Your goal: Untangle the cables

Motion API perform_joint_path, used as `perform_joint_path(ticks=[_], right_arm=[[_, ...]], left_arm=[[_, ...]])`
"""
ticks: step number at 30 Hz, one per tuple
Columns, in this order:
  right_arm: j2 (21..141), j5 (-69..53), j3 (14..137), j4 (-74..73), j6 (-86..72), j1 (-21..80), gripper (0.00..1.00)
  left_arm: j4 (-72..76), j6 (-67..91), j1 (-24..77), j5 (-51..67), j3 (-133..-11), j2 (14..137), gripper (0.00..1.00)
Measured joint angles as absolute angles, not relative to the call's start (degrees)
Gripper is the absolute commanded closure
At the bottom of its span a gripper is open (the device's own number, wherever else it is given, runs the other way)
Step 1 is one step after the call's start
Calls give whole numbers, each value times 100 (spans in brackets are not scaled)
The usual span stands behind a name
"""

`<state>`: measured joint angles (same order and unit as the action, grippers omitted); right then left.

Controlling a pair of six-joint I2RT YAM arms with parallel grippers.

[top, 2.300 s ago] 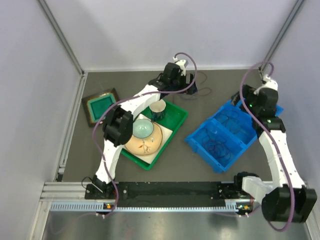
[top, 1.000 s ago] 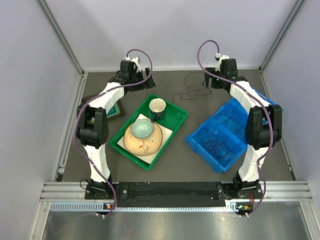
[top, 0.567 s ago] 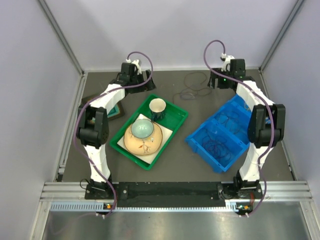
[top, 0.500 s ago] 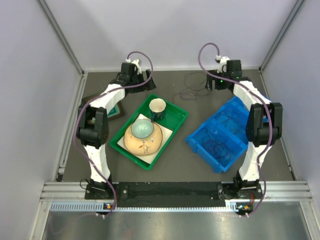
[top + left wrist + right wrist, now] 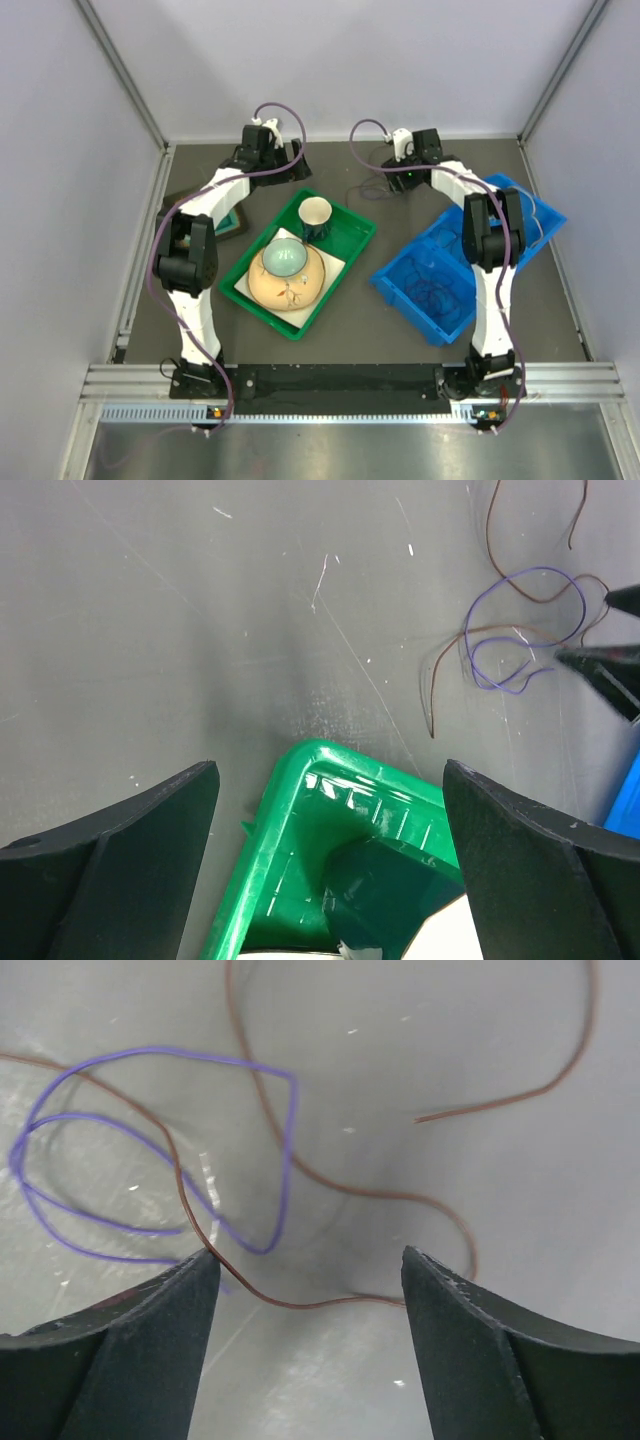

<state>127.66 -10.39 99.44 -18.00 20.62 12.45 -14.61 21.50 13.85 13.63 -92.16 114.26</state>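
The cables are thin loose wires on the grey table at the back (image 5: 366, 189). A purple cable (image 5: 150, 1160) makes a double loop, and a brown cable (image 5: 330, 1190) crosses it. My right gripper (image 5: 305, 1350) hangs low over them, open, and a bend of the brown cable lies on the table between its fingertips (image 5: 520, 1360). In the top view the right gripper (image 5: 393, 182) sits at the right side of the tangle. My left gripper (image 5: 330, 860) is wide open and holds nothing, above the green tray's back corner (image 5: 300, 770). It views the purple cable (image 5: 530, 630) from the left.
The green tray (image 5: 368, 232) holds a cup (image 5: 315, 213), a pale green bowl (image 5: 285, 258) and a tan plate (image 5: 290, 288). A blue bin (image 5: 400, 280) at the right contains coiled wires (image 5: 435, 295). A teal square dish (image 5: 236, 222) lies at the left.
My right arm has swung left from the back right corner and come down over the cables. The left arm has moved to the left.
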Motion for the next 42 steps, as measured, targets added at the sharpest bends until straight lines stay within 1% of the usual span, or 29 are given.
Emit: perform_joint_path(ticks=[7,10,11,13,14,16,17,19,20,25,30,33,37,42], right_arm=[[12785,-985,9981,-1822,2154,1199,31],[12785,-987,9939,-1806,2191,1199,38],[12785,-989,9924,-1811,2200,1199,43],[12785,-998,9883,-1828,2206,1199,45],[12785,-1004,9865,-1839,2206,1199,51],[12785,-1017,9865,-1844,2211,1199,58],[12785,-1020,9865,-1846,2213,1199,68],[12785,-1024,9863,-1844,2220,1199,82],[12785,-1033,9861,-1841,2226,1199,100],[12726,-1066,9601,-1800,2185,1199,100],[12366,-1063,9240,-1772,2099,1199,100],[11887,-1083,8875,-1745,1938,1199,100],[10849,-1175,8241,-1549,1592,1199,100],[9644,-1304,8141,-1382,1166,1199,100]], left_arm=[[-1457,2150,1387,1363,-9192,11426,1],[-1457,2150,1385,1363,-9126,11426,1],[-1459,2150,1385,1363,-9107,11426,1],[-1457,2152,1385,1367,-9059,11426,1],[-1459,2152,1385,1367,-9043,11426,1],[-1457,2156,1385,1378,-9019,11426,1],[-1457,2161,1385,1387,-9017,11426,1],[-1448,2193,1385,1402,-8984,11413,1],[-1448,2217,1385,1409,-8965,11402,1],[-1417,2309,1385,1444,-8801,11281,1],[-1411,2416,1385,1494,-8746,11192,1],[-1398,2449,1385,1546,-8722,11155,1],[-1400,2519,1387,1715,-8722,11150,1],[-1396,2596,1417,1944,-8722,11150,1]])
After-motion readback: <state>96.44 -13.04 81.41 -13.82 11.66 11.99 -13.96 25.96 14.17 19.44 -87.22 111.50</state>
